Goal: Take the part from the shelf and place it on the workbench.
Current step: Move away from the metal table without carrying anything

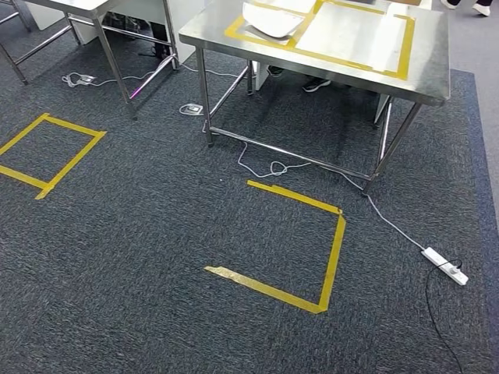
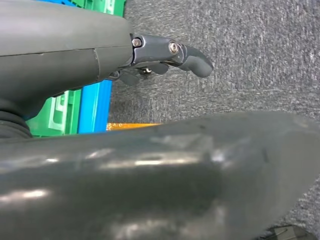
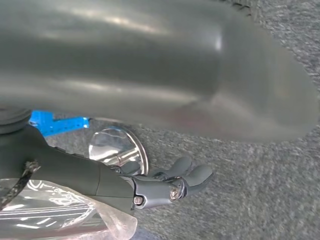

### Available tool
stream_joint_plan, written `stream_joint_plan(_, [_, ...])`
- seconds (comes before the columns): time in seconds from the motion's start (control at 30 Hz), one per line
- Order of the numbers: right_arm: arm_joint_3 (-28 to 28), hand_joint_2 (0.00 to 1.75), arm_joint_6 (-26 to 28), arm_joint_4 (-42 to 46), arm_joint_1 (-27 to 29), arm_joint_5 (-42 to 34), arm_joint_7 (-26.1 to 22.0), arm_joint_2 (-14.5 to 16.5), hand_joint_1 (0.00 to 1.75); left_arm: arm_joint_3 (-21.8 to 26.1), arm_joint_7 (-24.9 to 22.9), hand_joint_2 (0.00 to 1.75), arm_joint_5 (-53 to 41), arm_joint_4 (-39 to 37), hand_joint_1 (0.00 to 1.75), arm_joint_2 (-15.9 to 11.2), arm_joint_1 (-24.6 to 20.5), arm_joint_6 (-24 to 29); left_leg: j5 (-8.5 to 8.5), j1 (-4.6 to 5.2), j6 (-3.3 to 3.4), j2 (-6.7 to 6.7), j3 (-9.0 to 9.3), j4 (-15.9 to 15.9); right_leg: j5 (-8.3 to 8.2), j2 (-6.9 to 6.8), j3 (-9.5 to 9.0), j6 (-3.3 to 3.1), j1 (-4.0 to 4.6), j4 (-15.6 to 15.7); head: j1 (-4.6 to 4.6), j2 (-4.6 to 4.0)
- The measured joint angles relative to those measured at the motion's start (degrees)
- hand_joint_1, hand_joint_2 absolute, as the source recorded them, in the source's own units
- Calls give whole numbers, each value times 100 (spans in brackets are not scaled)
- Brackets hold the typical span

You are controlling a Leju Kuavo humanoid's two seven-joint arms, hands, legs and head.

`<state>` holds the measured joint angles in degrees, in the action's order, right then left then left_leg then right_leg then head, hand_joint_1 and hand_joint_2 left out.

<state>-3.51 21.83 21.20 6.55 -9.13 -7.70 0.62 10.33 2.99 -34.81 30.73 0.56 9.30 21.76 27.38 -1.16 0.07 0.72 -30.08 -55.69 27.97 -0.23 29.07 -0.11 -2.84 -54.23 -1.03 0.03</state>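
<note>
A white part in a clear bag (image 1: 272, 19) lies on the steel workbench (image 1: 423, 70), inside a yellow tape rectangle at its far left. My left hand (image 2: 166, 52) hangs over grey carpet with its fingers stretched out and nothing in it. My right hand (image 3: 166, 187) also hangs low, its fingers slightly bent and apart from the thumb, with nothing between them. A crinkled clear plastic bag (image 3: 56, 215) shows beside the back of that hand; whether it touches the hand I cannot tell.
A yellow tape square (image 1: 332, 257) marks the carpet before the workbench, another (image 1: 70, 160) lies far left. A white power strip (image 1: 445, 266) lies on open carpet to the right, a white cable trailing from it under the bench. Green (image 2: 56, 112) and blue (image 2: 94, 105) crates stand behind my left hand. A shiny metal disc (image 3: 117, 147) sits by my right.
</note>
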Motion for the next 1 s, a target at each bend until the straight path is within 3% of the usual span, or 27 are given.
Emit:
stream_joint_plan(0.07, [64,0,-44,124,68,107,107,3,0,123,13,0,-143,10,0,43,-2,-45,7,26,32,0,3,-3,-14,2,0,-32,-9,2,2,0])
stream_joint_plan(0.17, [207,0,-161,385,212,365,347,22,0,350,37,0,-421,51,0,99,0,-146,16,50,56,0,4,-7,-44,3,-4,43,-26,15,3,-1])
stream_joint_plan(0.23, [319,0,-245,577,311,565,490,49,0,527,40,0,-599,87,0,138,3,-219,21,62,67,0,2,-8,-48,3,-12,191,-45,36,1,-1])
stream_joint_plan(0.3, [438,0,-323,775,411,770,619,80,0,712,37,0,-761,140,0,180,10,-296,25,68,69,-1,2,-10,-47,3,-24,400,-66,62,-1,-1])
stream_joint_plan(0.37, [565,0,-394,991,518,981,759,113,0,899,20,0,-921,221,0,227,31,-389,26,69,68,-1,3,-11,-40,1,-29,502,-76,71,-2,-1])
stream_joint_plan(0.77, [1420,0,-903,2286,1073,2613,1415,433,0,2174,-157,0,-2070,1124,0,758,293,-1183,42,48,38,-1,13,-9,14,-1,-16,488,-58,11,-2,-1])
stream_joint_plan(1.0, [1902,0,-1291,2953,1310,3051,1602,707,0,2810,-136,0,-2465,1517,0,1034,341,-1452,44,48,35,-1,15,-9,20,-1,-12,481,-58,-3,-3,-1])
